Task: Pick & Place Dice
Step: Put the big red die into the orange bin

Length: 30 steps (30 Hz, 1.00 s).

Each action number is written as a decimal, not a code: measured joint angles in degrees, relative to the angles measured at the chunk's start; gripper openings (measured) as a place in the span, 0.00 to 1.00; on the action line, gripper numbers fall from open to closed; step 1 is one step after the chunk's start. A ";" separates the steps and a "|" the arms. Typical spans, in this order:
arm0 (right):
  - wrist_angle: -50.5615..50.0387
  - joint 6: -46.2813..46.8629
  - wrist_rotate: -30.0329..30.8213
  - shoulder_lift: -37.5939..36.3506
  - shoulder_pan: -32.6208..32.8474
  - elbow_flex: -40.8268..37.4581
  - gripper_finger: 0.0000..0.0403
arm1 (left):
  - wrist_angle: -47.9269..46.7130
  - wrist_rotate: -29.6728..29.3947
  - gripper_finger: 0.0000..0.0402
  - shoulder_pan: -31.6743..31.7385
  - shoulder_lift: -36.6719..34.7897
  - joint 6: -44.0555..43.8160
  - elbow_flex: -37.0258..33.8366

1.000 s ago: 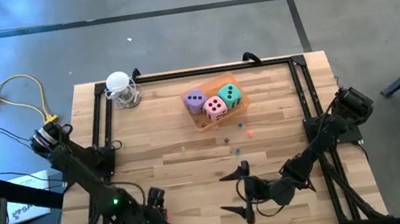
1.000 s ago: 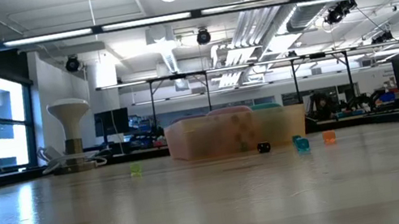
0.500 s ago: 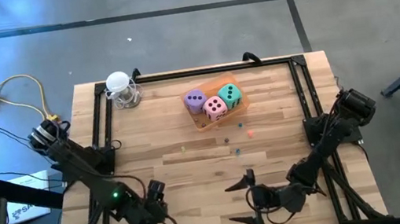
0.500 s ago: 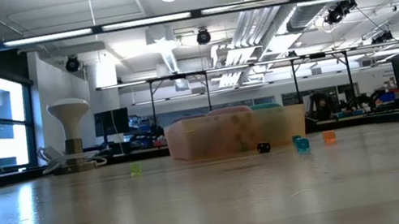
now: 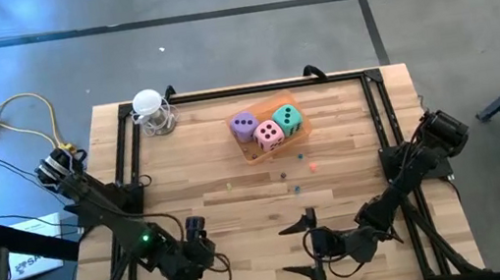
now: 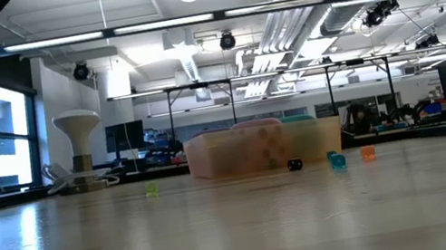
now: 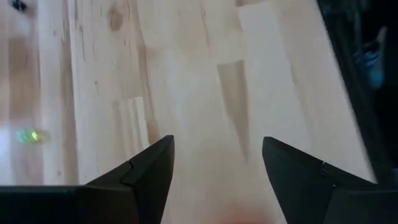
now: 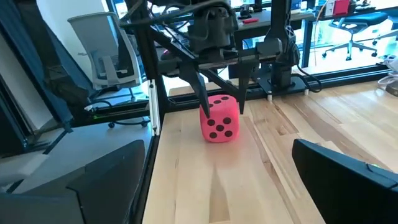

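Inside the tan bin (image 5: 301,135), purple die (image 5: 244,124), pink die (image 5: 269,134), teal die (image 5: 289,118); left pincer (image 8: 219,106) near red die (image 8: 219,118), right pincer (image 5: 302,248) wide.

In the high view the red die cannot be seen at all: the left arm (image 5: 136,238) covers the spot. In the right wrist view, the red die (image 8: 219,118) has its top corners crossed by the left gripper (image 8: 219,107). In the low view the clear tub (image 6: 264,147) blurs the dice inside it, and the beads beside the tub (image 6: 337,160) are plain to see.
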 joint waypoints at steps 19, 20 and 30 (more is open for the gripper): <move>-0.04 0.04 -0.15 0.00 0.11 0.00 0.99 | 23.81 4.01 0.99 -3.07 6.99 7.01 0.03; -0.02 0.04 -0.15 0.00 0.09 0.00 0.99 | 26.32 6.67 0.99 -3.09 7.37 7.59 0.04; -0.04 1.53 -0.17 0.00 0.09 0.00 0.99 | 33.22 10.01 0.99 -2.04 8.35 18.57 0.09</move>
